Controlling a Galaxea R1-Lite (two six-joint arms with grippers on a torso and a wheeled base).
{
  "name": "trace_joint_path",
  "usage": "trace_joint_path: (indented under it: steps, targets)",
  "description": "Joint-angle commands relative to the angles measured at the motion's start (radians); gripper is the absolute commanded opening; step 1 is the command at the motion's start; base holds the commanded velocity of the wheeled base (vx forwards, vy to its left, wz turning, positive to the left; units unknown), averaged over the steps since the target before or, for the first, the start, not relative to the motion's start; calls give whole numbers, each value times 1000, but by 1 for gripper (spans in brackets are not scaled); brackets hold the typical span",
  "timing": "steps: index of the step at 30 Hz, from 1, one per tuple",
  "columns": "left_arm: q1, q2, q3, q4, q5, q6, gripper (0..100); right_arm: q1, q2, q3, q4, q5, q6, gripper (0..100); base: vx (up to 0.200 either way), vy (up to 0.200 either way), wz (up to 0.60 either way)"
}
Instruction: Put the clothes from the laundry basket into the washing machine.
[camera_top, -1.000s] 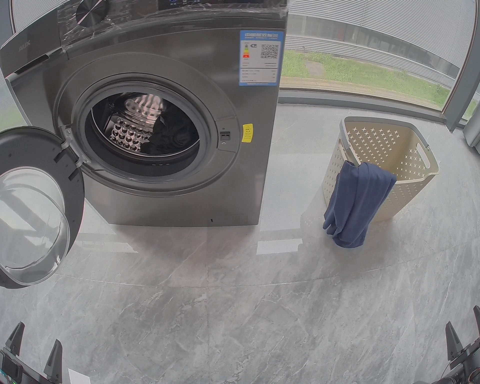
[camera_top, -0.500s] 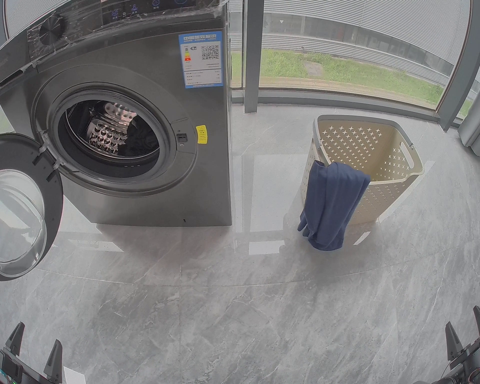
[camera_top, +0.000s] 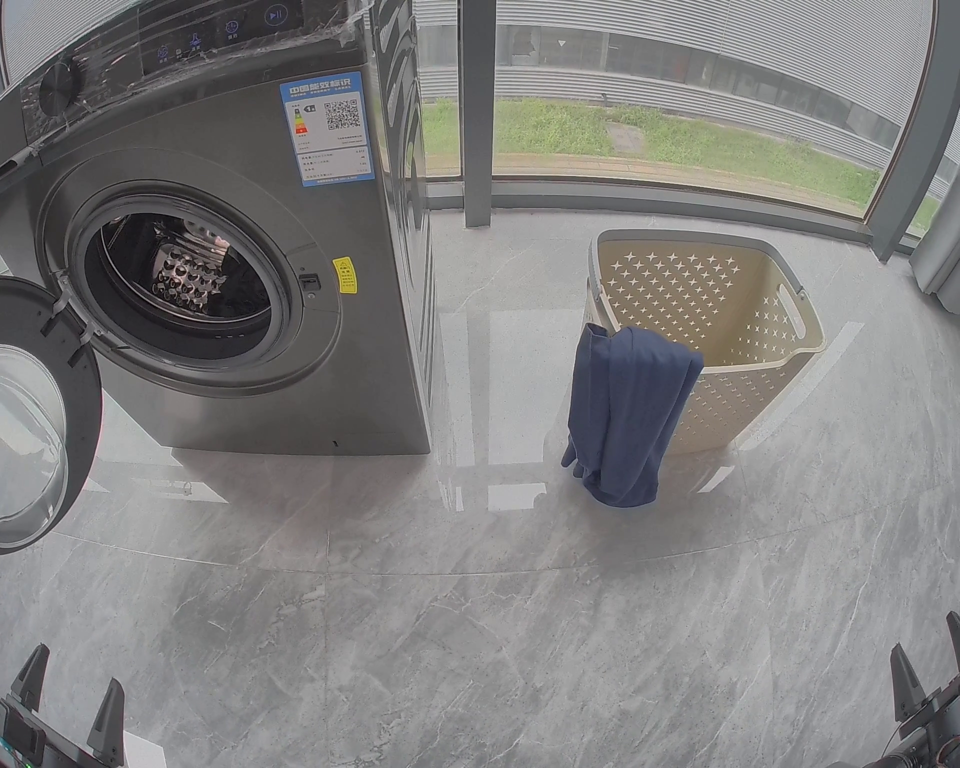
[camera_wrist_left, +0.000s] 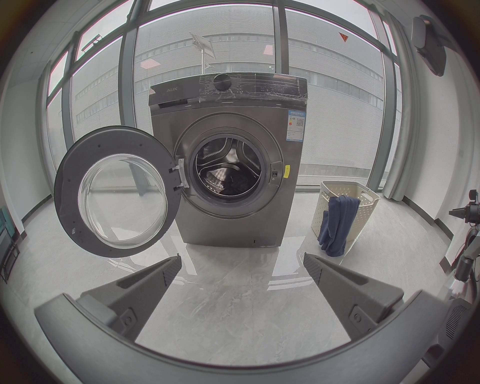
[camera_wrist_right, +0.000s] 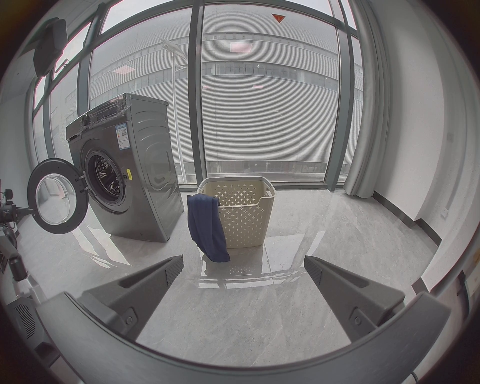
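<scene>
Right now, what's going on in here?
A robot is doing laundry. The washing machine stands with its door swung open and dark clothing in the drum. A blue garment hangs over the laundry basket rim. The left gripper and right gripper are empty, jaws open, away from both.

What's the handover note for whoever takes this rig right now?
Left tool: open, empty, held low, well short of the washing machine.
Right tool: open, empty, held low, facing the laundry basket from a distance.
Things: the machine's door is swung open and a dark garment lies in the drum. A blue garment is draped over the basket's rim, hanging down the outside.
Done: door open, some clothing loaded.
Left: grab the blue garment and put it in the drum.
</scene>
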Motion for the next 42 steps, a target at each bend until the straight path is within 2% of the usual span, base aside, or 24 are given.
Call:
trace_joint_path:
  steps: [1,5,9,18,33,39,42]
  targets:
    - [0,-11,18,0,0,-4,100,0,-15,16,0,0,0,100,0,-200,0]
    - [0,-11,16,0,6,-16,100,0,-15,16,0,0,0,100,0,-200,0]
    - [0,-11,16,0,8,-16,100,0,-15,16,0,0,0,100,0,-200,0]
    - [0,-11,16,0,-1,-15,100,0,-15,16,0,0,0,100,0,0,0]
    - [0,-11,16,0,-1,-13,100,0,-15,16,0,0,1,100,200,0,0]
    - [0,-11,16,0,-3,-16,100,-1,-15,16,0,0,0,100,0,0,0]
    - [0,-11,16,0,-3,-16,100,-1,-15,16,0,0,-3,100,0,-200,0]
